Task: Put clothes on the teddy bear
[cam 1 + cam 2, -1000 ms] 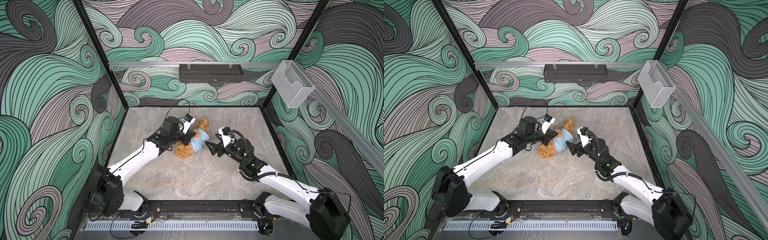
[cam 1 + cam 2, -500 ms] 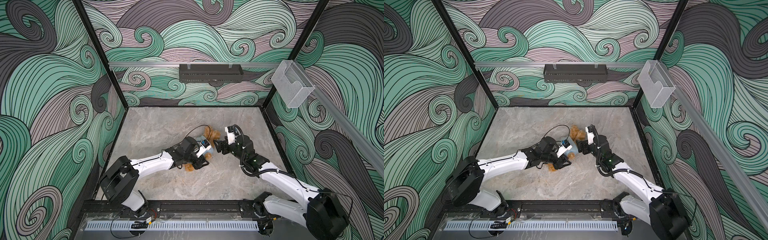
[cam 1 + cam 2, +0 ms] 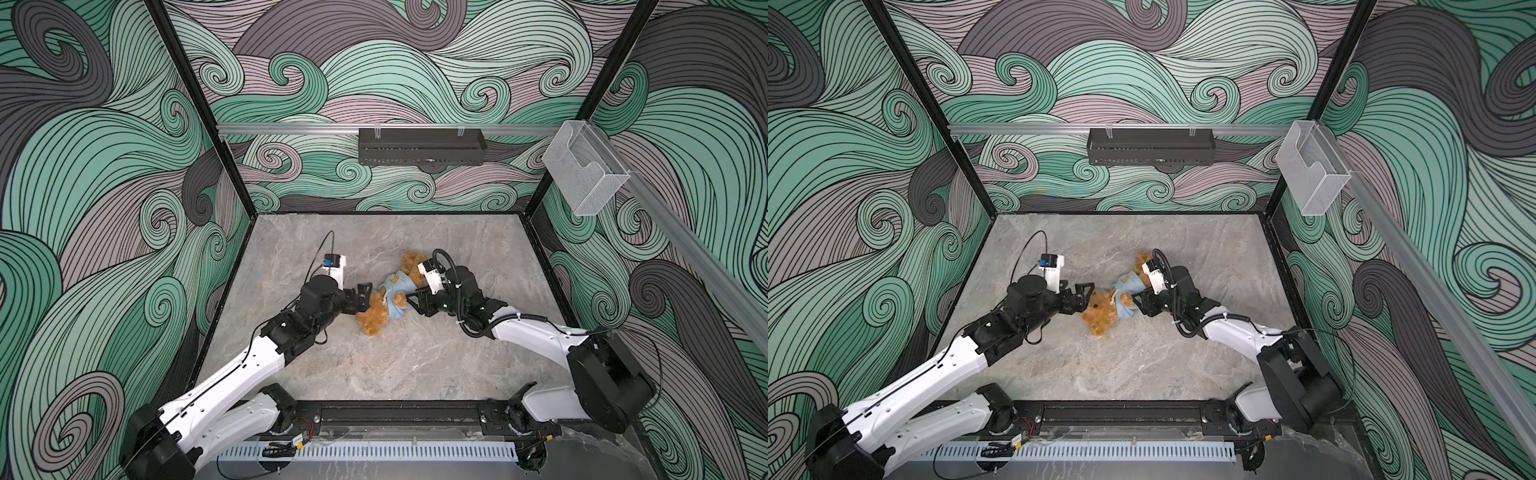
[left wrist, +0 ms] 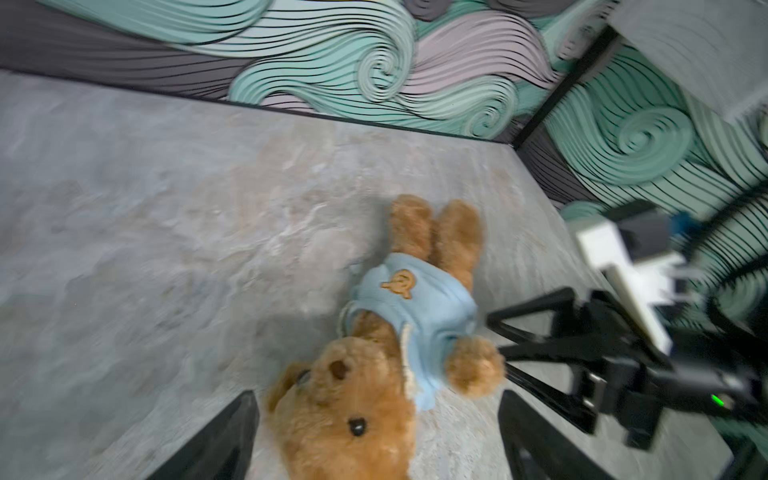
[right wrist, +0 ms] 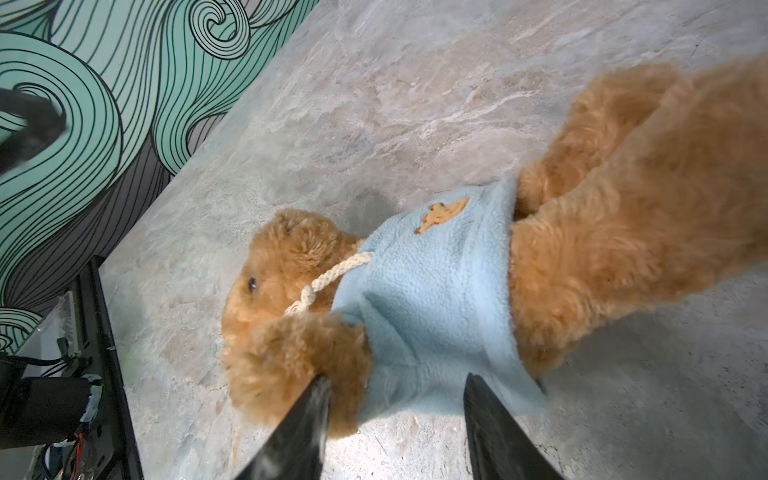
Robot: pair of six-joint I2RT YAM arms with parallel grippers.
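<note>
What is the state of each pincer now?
Left pincer: open in the air short of the head of teddy bear, holding nothing.
Right pincer: open, astride edge of blue shirt.

Golden-brown teddy bear (image 3: 376, 322) in a pale blue shirt (image 3: 398, 286) on a grey marbled counter (image 3: 374, 374).
The shirt has a tan patch (image 4: 400, 283) and a cream cord (image 5: 332, 274); the bear's eye (image 4: 357, 426) is black, its nose (image 4: 338, 368) dark brown. The counter's grey is veined with beige. All round me the walls (image 3: 104, 166) swirl in mint green, mauve and charcoal, ruled with black lines. The left arm (image 3: 249, 370) and right arm (image 3: 536, 336) are white with black joints.
</note>
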